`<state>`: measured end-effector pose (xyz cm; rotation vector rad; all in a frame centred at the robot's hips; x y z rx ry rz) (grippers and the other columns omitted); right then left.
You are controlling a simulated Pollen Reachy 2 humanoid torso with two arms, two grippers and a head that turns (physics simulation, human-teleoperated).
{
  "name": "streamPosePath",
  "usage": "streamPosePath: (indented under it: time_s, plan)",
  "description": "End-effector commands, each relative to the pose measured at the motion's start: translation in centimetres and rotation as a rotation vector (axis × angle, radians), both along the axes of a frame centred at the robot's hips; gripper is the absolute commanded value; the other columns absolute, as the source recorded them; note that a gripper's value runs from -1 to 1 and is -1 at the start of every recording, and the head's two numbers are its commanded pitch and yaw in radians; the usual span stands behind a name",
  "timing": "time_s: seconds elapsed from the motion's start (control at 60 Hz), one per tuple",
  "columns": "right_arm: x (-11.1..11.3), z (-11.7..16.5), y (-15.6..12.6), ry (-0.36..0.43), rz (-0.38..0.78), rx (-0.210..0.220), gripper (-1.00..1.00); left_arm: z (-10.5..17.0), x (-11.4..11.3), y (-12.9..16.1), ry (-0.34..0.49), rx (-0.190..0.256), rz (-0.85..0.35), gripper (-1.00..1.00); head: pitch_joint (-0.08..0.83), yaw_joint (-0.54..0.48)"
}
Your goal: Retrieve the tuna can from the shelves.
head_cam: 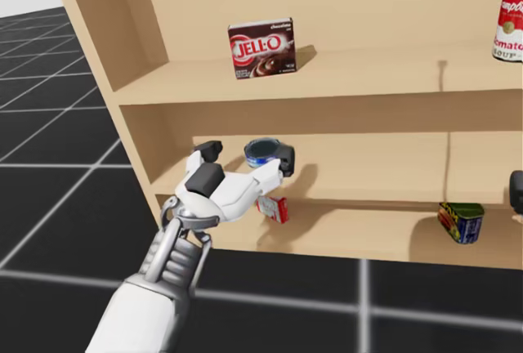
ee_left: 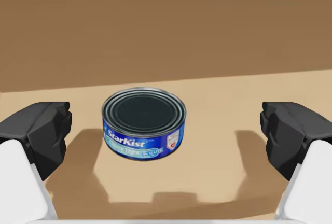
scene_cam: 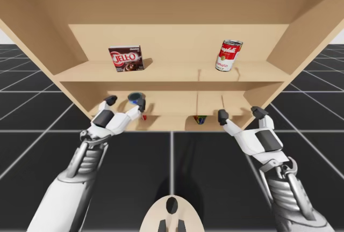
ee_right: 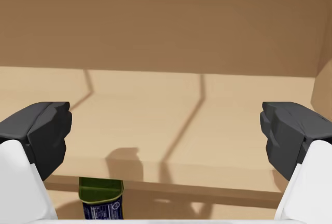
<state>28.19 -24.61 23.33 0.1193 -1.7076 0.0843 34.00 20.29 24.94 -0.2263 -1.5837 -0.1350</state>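
- Black pads (ee_left: 44,130) of my left gripper (ee_left: 166,128) stand wide apart, jaws open, gripping nothing.
- Between them sits the tuna can (ee_left: 143,121), upright with its lid up. It touches neither pad, and bare board shows on both sides of it.
- It rests on the middle board (head_cam: 368,185) of the shelves (scene_cam: 172,85), in the left part and set back from the front edge. More bare board runs behind it to the back wall.
- The top board hangs low over that bay, and the left side wall (head_cam: 98,59) of the shelves rises just outside my left arm.
- A small red box (head_cam: 274,208) stands on the bottom board, under my left gripper and set back from that board's front edge.
- My right gripper (ee_right: 166,125) is open as well and holds nothing. It hovers at the front edge of the middle board's right part, with bare board ahead to the back wall and the right side wall close by.
- A green can (head_cam: 462,221) stands upright on the bottom board, below my right gripper.
- On the top board a brown box (scene_cam: 126,58) and a red and white can (scene_cam: 229,55) stand well apart.
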Motion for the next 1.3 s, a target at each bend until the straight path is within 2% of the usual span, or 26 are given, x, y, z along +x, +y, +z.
streamPosePath:
  time_s: [0.017,0.1,0.233,0.517,0.533,0.55,0.583,0.6,0.617,0.65,0.7,0.833,0.867,1.0,1.133,1.3]
  plan:
    - [0.0,0.1,-0.1,-0.002,-0.002,0.006,-1.00,-0.9,3.0,-1.6,0.064,-0.003,0.006,-1.00,0.443,0.27]
    - [-0.1,0.1,-0.2,-0.003,-0.002,0.009,-1.00,-1.4,4.3,-1.7,0.096,-0.024,0.016,-1.00,0.445,0.27]
    - [-0.1,0.2,-0.3,-0.007,-0.003,0.013,-1.00,-2.2,6.2,-1.6,0.114,-0.032,0.069,-1.00,0.445,0.27]
    - [-0.2,0.3,-0.4,-0.006,-0.003,0.020,-1.00,-3.6,7.7,-2.2,0.151,-0.037,0.094,-1.00,0.451,0.27]
    - [-0.2,0.3,-0.4,-0.006,-0.003,0.020,-1.00,-3.7,7.7,-2.3,0.150,-0.035,0.094,-0.80,0.451,0.27]
    - [-0.2,0.3,-0.4,-0.007,-0.003,0.020,-1.00,-3.7,7.8,-2.3,0.150,-0.034,0.095,-0.80,0.451,0.27]
    - [-0.2,0.3,-0.4,-0.006,-0.003,0.021,-1.00,-3.8,7.7,-2.5,0.146,-0.026,0.102,-0.50,0.452,0.27]
    - [-0.2,0.3,-0.4,-0.006,-0.003,0.021,-1.00,-3.9,7.7,-2.5,0.144,-0.022,0.105,0.37,0.452,0.27]
    - [-0.2,0.3,-0.4,-0.005,-0.003,0.022,-1.00,-3.9,7.7,-2.6,0.145,-0.021,0.102,0.73,0.452,0.27]
    - [-0.2,0.3,-0.4,-0.005,-0.002,0.022,-1.00,-4.0,7.6,-2.6,0.143,-0.017,0.105,0.93,0.453,0.27]
    - [-0.2,0.3,-0.4,-0.005,-0.002,0.022,-1.00,-4.0,7.6,-2.7,0.145,-0.017,0.103,1.00,0.453,0.27]
    - [-0.2,0.3,-0.4,-0.004,-0.001,0.025,-1.00,-4.0,7.5,-2.7,0.137,-0.009,0.107,1.00,0.453,0.27]
    - [-0.2,0.3,-0.4,-0.004,-0.002,0.025,-1.00,-3.7,7.4,-2.6,0.122,0.002,0.108,1.00,0.453,0.27]
    - [-0.2,0.3,-0.4,-0.006,-0.003,0.030,-1.00,-1.1,6.8,-2.4,0.036,-0.010,0.092,1.00,0.451,0.27]
    - [-0.1,0.3,-0.4,-0.005,-0.005,0.029,-1.00,1.6,4.4,-2.2,-0.016,-0.008,0.100,1.00,0.451,0.27]
    - [-0.2,0.3,-0.5,-0.004,-0.004,0.026,-1.00,2.3,1.5,-2.2,0.013,0.007,0.098,1.00,0.446,0.27]
